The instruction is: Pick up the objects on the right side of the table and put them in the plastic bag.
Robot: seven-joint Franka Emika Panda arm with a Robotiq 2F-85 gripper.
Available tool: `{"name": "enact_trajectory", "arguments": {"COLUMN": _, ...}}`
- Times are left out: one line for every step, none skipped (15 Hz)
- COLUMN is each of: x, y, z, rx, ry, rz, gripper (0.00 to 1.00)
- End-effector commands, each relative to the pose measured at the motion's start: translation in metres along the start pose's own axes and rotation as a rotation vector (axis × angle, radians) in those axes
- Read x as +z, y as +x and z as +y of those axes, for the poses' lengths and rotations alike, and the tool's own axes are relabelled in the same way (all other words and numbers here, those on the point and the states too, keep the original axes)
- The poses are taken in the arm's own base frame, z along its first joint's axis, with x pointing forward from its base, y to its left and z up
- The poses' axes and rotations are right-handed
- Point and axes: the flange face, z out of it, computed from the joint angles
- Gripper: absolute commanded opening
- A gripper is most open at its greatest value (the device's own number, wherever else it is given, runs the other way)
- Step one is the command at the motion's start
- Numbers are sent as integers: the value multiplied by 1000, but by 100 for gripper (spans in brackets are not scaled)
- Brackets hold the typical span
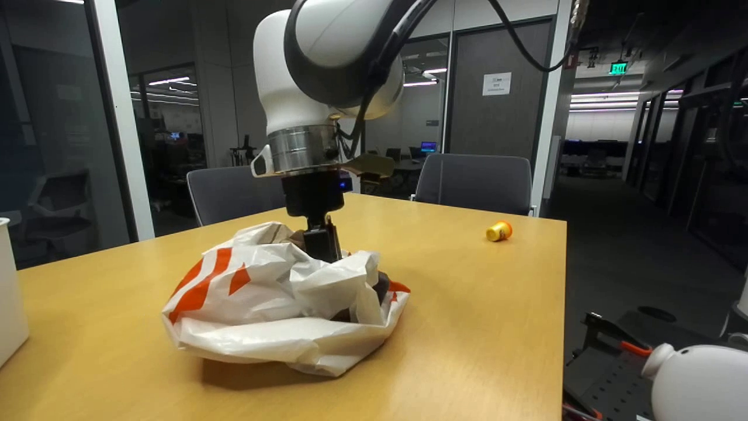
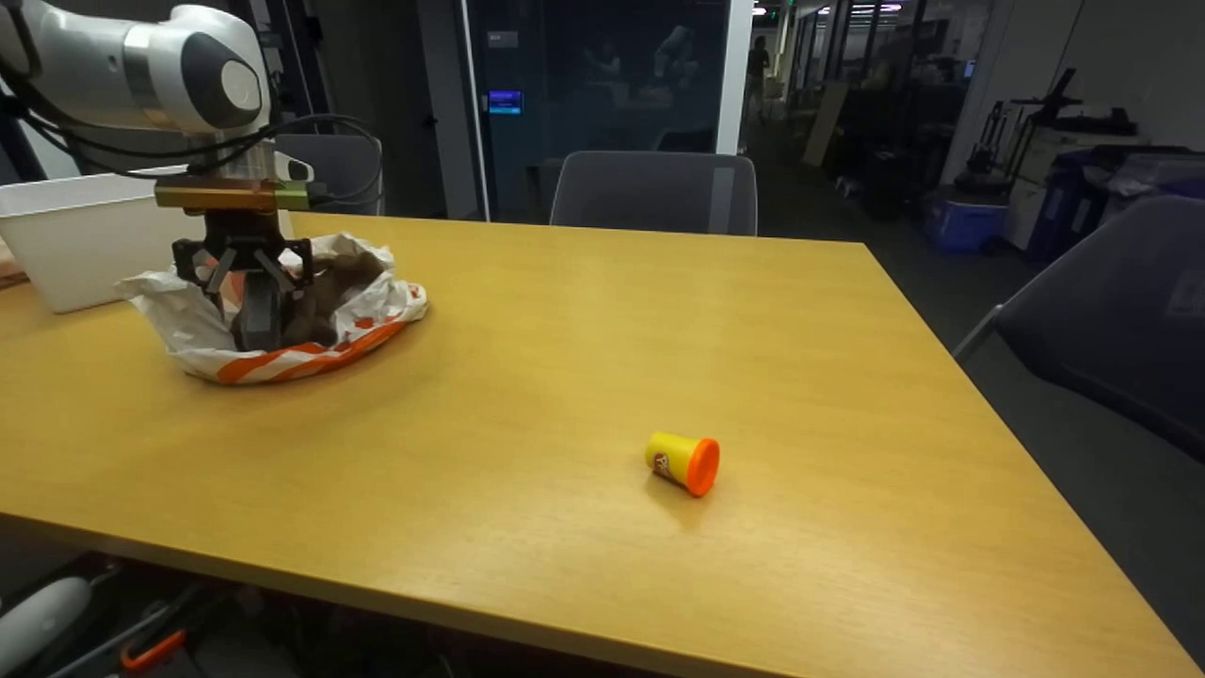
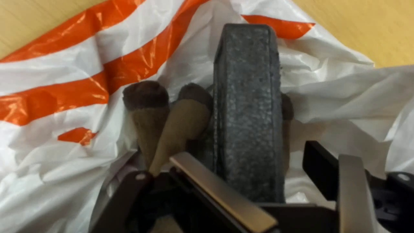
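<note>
Jaws apart, the gripper (image 3: 249, 165) is straddling a dark grey block (image 3: 249, 110) in the plastic bag (image 1: 257, 275) — the arm (image 1: 283, 82) arching over, pointing straight down — while a yellow canister (image 1: 498, 232) is lying near the table's (image 1: 479, 327) far right corner in an exterior view.

Crumpled white plastic bag with orange stripes (image 1: 280, 298): thin film, glossy along its folds.
Long dark grey block (image 3: 249, 113): matt, grainy, speckled; material unclear.
Tan tapering pieces with dark brown ends (image 3: 183, 119): dull, cloth-like.
Yellow round tub with orange lid (image 2: 682, 462): smooth plastic look, soft shine.
Yellow-brown flat tabletop (image 2: 565, 358): wood-grained, smooth, satin sheen.
Black two-fingered gripper (image 2: 259, 297): matt body; flat links (image 3: 354, 194) of metallic look, faintly shiny.
Rounded white robot arm (image 1: 342, 38): smooth hard shell, low gloss; silvery wrist ring (image 1: 304, 149), shiny metal.
Straight-sided white bin (image 2: 89, 250): smooth, plastic-looking.
Dark grey chair back (image 2: 650, 195): matt, mesh-like.
</note>
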Motion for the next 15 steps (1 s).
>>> {"name": "enact_trajectory", "arguments": {"x": -44, "y": -17, "z": 4, "rx": 135, "ry": -87, "rz": -25, "gripper": 100}}
{"name": "enact_trajectory", "arguments": {"x": -58, "y": -22, "z": 4, "rx": 191, "ry": -76, "rz": -32, "gripper": 100}}
{"name": "enact_trajectory", "arguments": {"x": -75, "y": -27, "z": 4, "rx": 238, "ry": -60, "rz": -38, "gripper": 100}}
{"name": "enact_trajectory", "arguments": {"x": -92, "y": -32, "z": 4, "rx": 276, "ry": -41, "rz": -49, "gripper": 100}}
{"name": "enact_trajectory", "arguments": {"x": -111, "y": -37, "z": 4, "rx": 320, "ry": -29, "rz": -47, "gripper": 100}}
{"name": "enact_trajectory", "arguments": {"x": -128, "y": -42, "z": 5, "rx": 352, "ry": -30, "rz": -31, "gripper": 100}}
{"name": "enact_trajectory", "arguments": {"x": -149, "y": -50, "z": 7, "rx": 391, "ry": -44, "rz": 0, "gripper": 99}}
{"name": "enact_trajectory", "arguments": {"x": -167, "y": -58, "z": 13, "rx": 439, "ry": -78, "rz": 49, "gripper": 100}}
{"name": "enact_trajectory", "arguments": {"x": -183, "y": -67, "z": 20, "rx": 463, "ry": -119, "rz": 88, "gripper": 100}}
{"name": "enact_trajectory", "arguments": {"x": -197, "y": -83, "z": 28, "rx": 498, "ry": -149, "rz": 118, "gripper": 100}}
{"name": "enact_trajectory", "arguments": {"x": -209, "y": -97, "z": 38, "rx": 539, "ry": -164, "rz": 145, "gripper": 100}}
{"name": "enact_trajectory", "arguments": {"x": -223, "y": -115, "z": 50, "rx": 582, "ry": -174, "rz": 172, "gripper": 100}}
{"name": "enact_trajectory", "arguments": {"x": -235, "y": -135, "z": 64, "rx": 628, "ry": -177, "rz": 199, "gripper": 100}}
{"name": "enact_trajectory", "arguments": {"x": -245, "y": -155, "z": 79, "rx": 676, "ry": -175, "rz": 222, "gripper": 100}}
{"name": "enact_trajectory", "arguments": {"x": -253, "y": -177, "z": 93, "rx": 727, "ry": -175, "rz": 242, "gripper": 100}}
